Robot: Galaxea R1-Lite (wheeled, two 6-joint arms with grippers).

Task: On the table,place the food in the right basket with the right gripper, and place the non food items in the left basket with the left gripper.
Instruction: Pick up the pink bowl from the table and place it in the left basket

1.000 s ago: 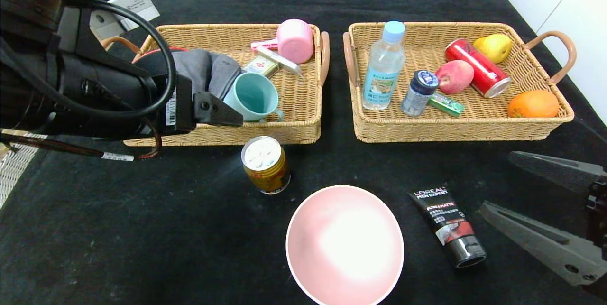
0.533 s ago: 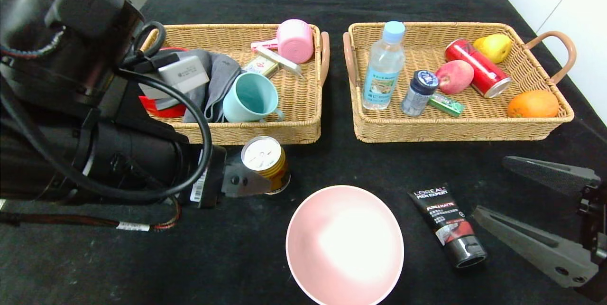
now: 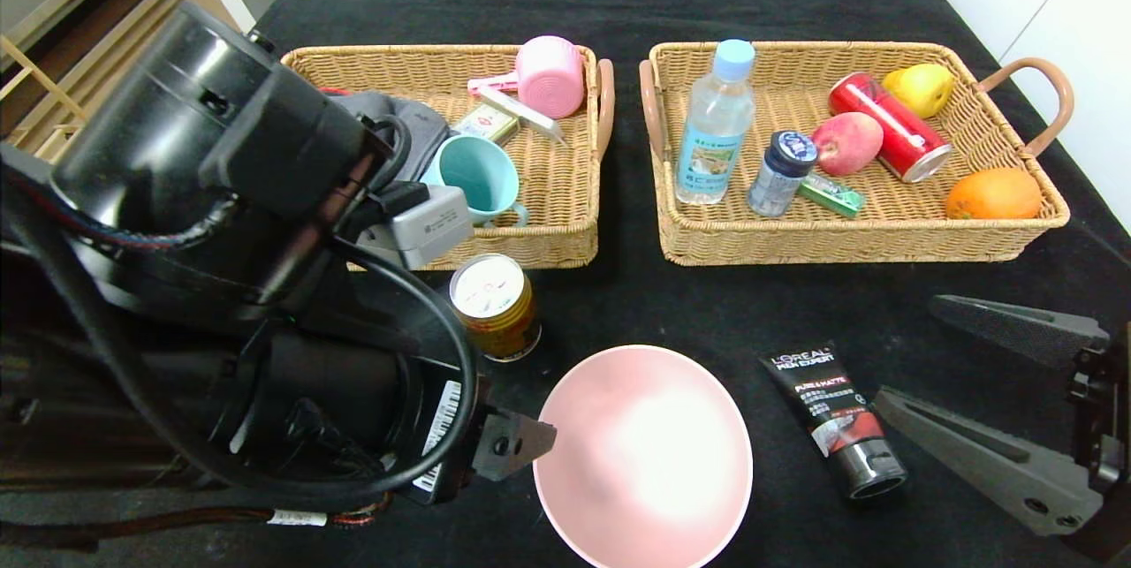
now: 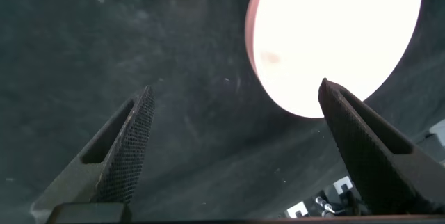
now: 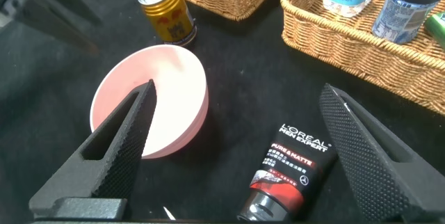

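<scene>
Bowl [image 3: 642, 456] next, I judge: the pale pink one sits near the front edge of the table [image 3: 751, 303], mouth up, with my left gripper [image 4: 233, 151] spread wide and empty just off its left rim, one finger [image 4: 128, 140] over bare cloth, the other [image 4: 361, 147] at the lip. It looks rigid, light and smooth, likely slippery, so I would pinch the wall at the near-left rim, one finger inside and one outside, rather than try to span it. Being round it has no long axis; only its opening faces upward. Behind its left side the gold can [image 3: 495, 306] stands upright, just in front of the left basket [image 3: 548, 241]. To the bowl's right the black tube [image 3: 833, 415] lies flat, long axis running front to back, cap toward the front edge. My right gripper [image 5: 240, 144] hangs released, holding nothing, near the front right corner beside the tube, with the right basket [image 3: 848, 241] behind it
</scene>
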